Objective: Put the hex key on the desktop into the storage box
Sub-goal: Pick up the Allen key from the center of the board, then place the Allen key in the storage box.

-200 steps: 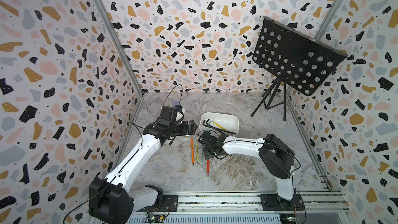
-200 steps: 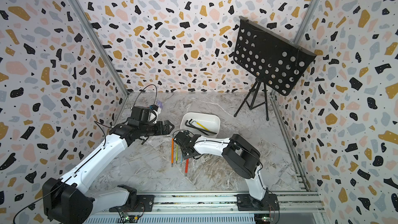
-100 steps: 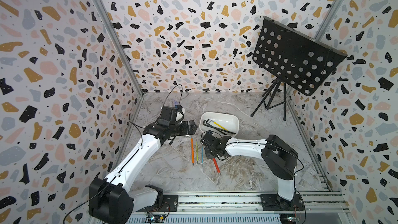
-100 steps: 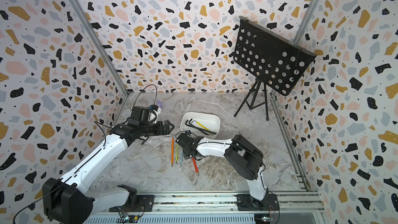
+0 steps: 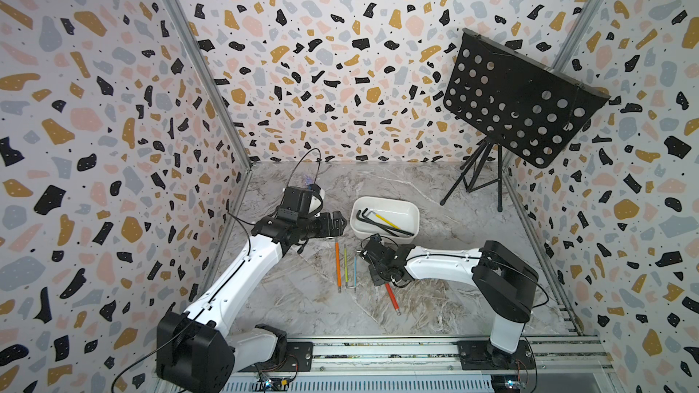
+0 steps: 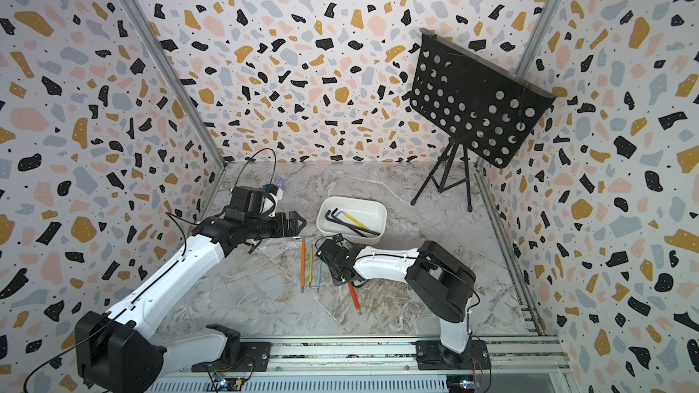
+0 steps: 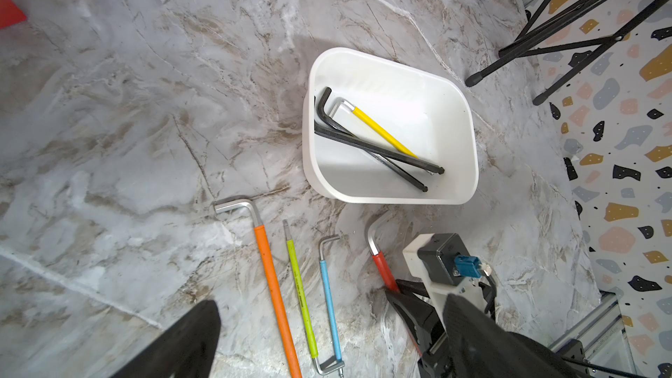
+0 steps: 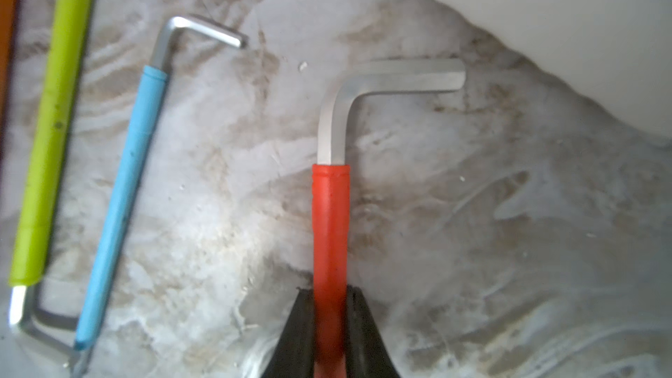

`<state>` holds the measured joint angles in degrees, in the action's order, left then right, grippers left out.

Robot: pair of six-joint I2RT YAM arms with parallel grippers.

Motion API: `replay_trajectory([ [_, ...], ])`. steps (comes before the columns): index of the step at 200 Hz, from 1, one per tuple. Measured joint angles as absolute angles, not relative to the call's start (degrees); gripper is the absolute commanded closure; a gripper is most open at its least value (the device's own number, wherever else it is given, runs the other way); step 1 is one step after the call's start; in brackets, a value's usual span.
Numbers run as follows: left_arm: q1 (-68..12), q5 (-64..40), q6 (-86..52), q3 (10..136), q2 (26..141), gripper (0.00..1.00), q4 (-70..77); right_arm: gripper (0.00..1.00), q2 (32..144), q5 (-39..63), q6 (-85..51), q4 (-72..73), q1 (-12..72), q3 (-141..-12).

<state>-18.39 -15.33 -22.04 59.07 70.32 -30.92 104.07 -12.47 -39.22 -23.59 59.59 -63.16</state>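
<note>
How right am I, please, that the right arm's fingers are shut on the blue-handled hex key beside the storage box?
Not quite: the right wrist view shows those fingers shut on the red-handled hex key beside the storage box; the blue-handled hex key lies free.

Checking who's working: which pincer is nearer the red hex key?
Right. The right pincer is shut on the red hex key; the left pincer hovers apart, by the storage box.
</note>
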Motion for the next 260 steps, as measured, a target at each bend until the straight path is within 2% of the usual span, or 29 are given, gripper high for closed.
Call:
replay_trajectory([
  [81,-18.4,-15.6,-22.0,59.1,71.1,0.00,-30.9,1.00,94.1,-12.4,-35.7,-24.0,59.6,-60.7],
  [144,-18.8,-20.8,-21.9,59.1,70.0,0.00,-28.8,1.00,89.8,-12.3,-33.8,-27.3,58.8,-60.6],
  [210,-21.6,-23.7,-21.6,57.6,64.9,0.00,-24.1,1.00,83.6,-5.7,-33.5,-27.2,53.4,-60.3],
  [260,-21.7,-23.3,-23.2,57.8,67.9,0.00,-20.9,1.00,84.0,-1.7,-30.4,-27.8,49.6,-61.6],
])
